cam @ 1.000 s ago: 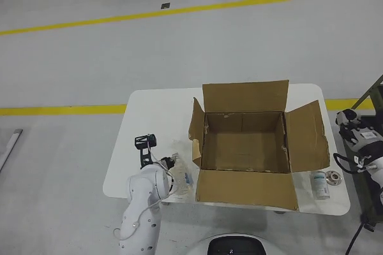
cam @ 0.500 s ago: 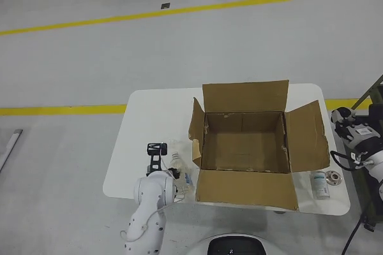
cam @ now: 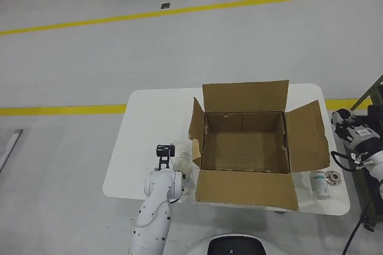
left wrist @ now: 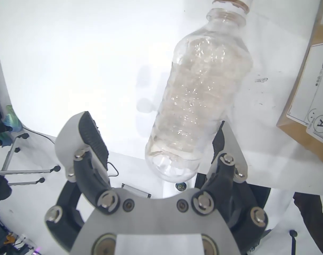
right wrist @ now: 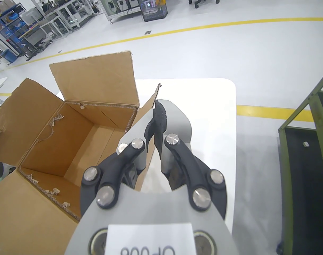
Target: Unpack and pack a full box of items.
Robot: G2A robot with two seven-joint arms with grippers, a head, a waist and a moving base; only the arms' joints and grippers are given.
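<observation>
- Top view: the box (cam: 246,189) was seen standing open on the table (cam: 147,115), all four flaps folded out and its floor bare, so unpacking was judged done and packing not yet begun.
- The left gripper (left wrist: 154,123) was found just beside the box's left flap, nearer to it than a second before, when it had been held farther out over the table.
- Its fingers were spread wide around the base end of the clear bottle (left wrist: 201,91). One pad was seen at or very near the bottle's wall and the other apart from it, so nothing was yet clamped.
- The bottle appeared to be laid on its side on the table just left of the box, its white cap pointed away from the gripper.
- That approach was taken to mean a grasp on the bottle was being lined up, with a lift over the box's left wall likely to be needed afterwards.
- The right gripper (right wrist: 158,119) was held beyond the box's right flap, its fingers pressed together on nothing. It had hardly been shifted over the last second.
- A small white container (cam: 319,185) and a little round item (cam: 335,177) were left on the table just right of the box's front flap.
</observation>
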